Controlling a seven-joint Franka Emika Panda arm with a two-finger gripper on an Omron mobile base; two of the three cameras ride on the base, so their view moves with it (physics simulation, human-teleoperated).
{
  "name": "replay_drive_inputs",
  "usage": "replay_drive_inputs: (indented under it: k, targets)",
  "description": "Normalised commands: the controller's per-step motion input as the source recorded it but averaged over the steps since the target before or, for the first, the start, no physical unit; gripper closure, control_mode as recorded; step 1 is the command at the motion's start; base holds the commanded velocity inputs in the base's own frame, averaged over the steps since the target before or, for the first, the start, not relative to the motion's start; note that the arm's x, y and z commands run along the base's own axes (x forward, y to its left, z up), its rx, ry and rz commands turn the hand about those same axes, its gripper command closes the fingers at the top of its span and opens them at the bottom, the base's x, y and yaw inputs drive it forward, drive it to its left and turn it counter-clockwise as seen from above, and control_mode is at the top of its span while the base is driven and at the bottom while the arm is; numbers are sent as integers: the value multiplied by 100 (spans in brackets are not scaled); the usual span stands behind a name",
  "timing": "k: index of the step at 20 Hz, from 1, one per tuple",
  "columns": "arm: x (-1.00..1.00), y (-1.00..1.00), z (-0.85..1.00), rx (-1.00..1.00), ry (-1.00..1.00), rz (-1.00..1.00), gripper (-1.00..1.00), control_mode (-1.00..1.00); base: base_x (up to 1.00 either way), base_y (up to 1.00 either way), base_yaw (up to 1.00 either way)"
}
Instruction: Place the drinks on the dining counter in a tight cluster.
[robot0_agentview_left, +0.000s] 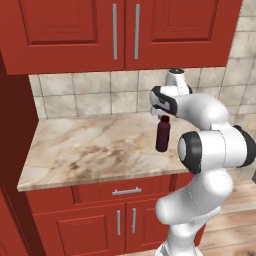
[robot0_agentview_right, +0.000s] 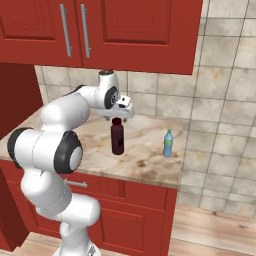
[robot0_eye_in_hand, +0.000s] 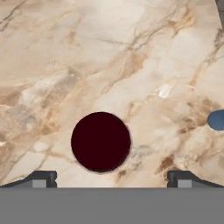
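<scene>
Directly above the maroon bottle (robot0_agentview_right: 117, 136) hangs the hand (robot0_eye_in_hand: 111, 177), pointing straight down with its jaws spread wide and nothing between them; in the hand view the two dark fingertips (robot0_eye_in_hand: 43, 177) stand well apart, and the bottle's round dark top (robot0_eye_in_hand: 100, 141) sits ahead of them, nearer the left one. From the right base view the hand appears just over the cap, though whether it touches cannot be told. The bottle stands upright on the marbled desk (robot0_agentview_left: 85, 150), a little back from the front edge.

Judged from its look, the bottle is rigid, probably glass, smooth-sided and fairly top-heavy for its narrow footprint; it should not deform, but could slip or tip if pinched off centre. The best hold appears to be across the neck or upper body, with the jaws centred on the axis first, since the top lies left of midline in the hand view.

Well to the right on the same desk stands the slim blue water bottle (robot0_agentview_right: 168, 144), also upright, seen as a blue edge (robot0_eye_in_hand: 216, 120) in the hand view. Behind the desk rises a beige tiled backsplash (robot0_agentview_left: 90, 95); red wall cabinets (robot0_agentview_left: 120, 30) hang above, red base cabinets (robot0_agentview_left: 115, 220) sit below, and a wooden floor (robot0_agentview_right: 220, 227) lies to the right. This desk is not the dining one, so carrying is yet to come.
</scene>
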Motion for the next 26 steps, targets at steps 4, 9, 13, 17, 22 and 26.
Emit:
replay_drive_inputs:
  k: [4, 9, 13, 17, 22, 26]
  targets:
    - [26, -6, -1, 0, 12, -3, -100, -100, 0, 0, 0]
    - [1, 3, -15, 3, 6, 0, -100, -100, 0, 0, 0]
    - [0, 5, -18, 3, 5, 0, -100, -100, 0, 0, 0]
    - [0, 1, -23, 0, 1, 0, -100, -100, 0, 0, 0]
    - [0, 0, -18, 0, 0, 0, -100, -100, 0, 0, 0]
    - [0, 2, -26, 0, 0, 0, -100, -100, 0, 0, 0]
